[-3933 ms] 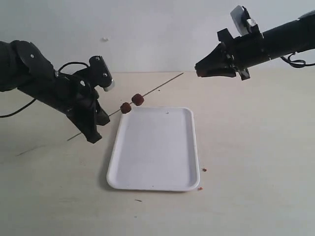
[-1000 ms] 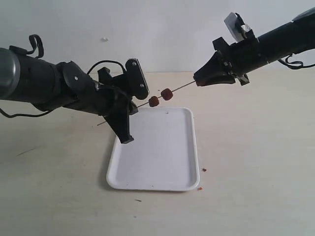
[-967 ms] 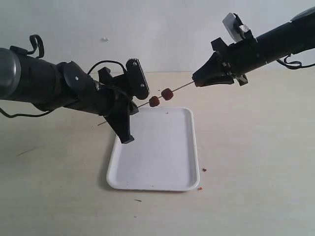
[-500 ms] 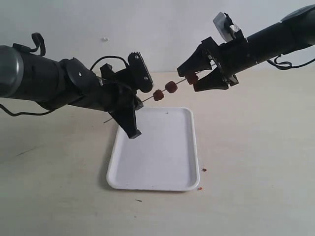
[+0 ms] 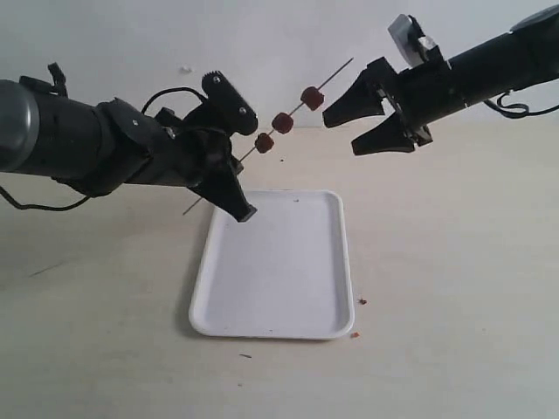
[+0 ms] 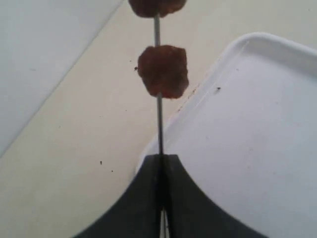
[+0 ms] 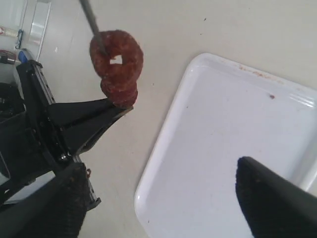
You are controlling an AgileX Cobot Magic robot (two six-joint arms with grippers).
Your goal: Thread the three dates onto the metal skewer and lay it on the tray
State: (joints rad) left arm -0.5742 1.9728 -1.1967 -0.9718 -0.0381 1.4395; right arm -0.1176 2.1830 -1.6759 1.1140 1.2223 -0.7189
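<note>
Exterior view: right hand (image 5: 342, 131) had let go and stood wide. All three dates (image 5: 282, 122) sat on the metal skewer (image 5: 336, 73), clamped aloft by the left hand (image 6: 161, 163) over the tray (image 5: 279, 279)'s far-left corner. Only laying it down remained.

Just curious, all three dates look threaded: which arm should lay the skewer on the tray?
Left. The left gripper clamps the skewer at the tray's corner; the right gripper is open, holding nothing.
</note>
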